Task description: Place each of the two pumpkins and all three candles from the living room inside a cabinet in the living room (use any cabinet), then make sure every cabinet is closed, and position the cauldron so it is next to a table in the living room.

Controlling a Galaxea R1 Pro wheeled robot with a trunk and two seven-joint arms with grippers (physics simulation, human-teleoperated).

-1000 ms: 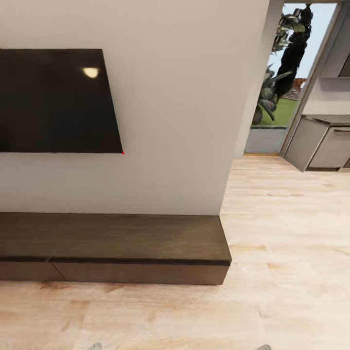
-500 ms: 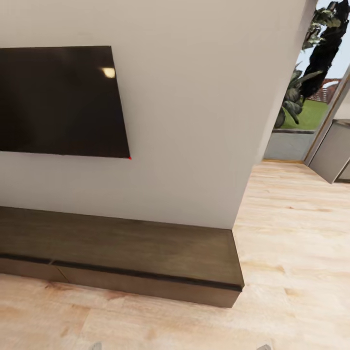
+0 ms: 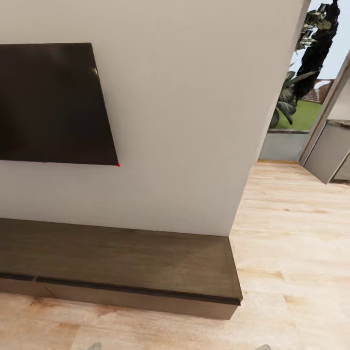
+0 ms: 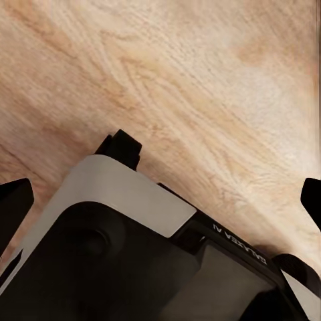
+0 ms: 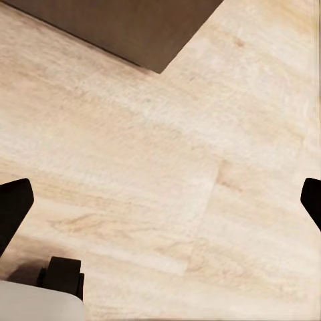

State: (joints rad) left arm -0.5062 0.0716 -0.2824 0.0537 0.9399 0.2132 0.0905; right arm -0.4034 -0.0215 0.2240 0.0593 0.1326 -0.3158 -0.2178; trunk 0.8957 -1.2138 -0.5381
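Below the television (image 3: 51,104), cabinet (image 3: 116,257) cut off leftward.

Dark wall-mounted television (image 3: 51,104) above pale wood floor (image 3: 291,243).

Cabinet (image 3: 121,257) and television (image 3: 48,102) run off frame; drawers seemingly closed.

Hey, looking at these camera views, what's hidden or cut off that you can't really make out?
- Long low dark brown wood cabinet: in the head view its left part runs off the frame edge; drawer fronts look shut, contents hidden.
- Black wall-mounted screen: cut off at the left edge.
- Left gripper and right gripper: fingertips at the wrist views' edges, spread wide, nothing between.
- Grey kitchen unit: cropped at right.
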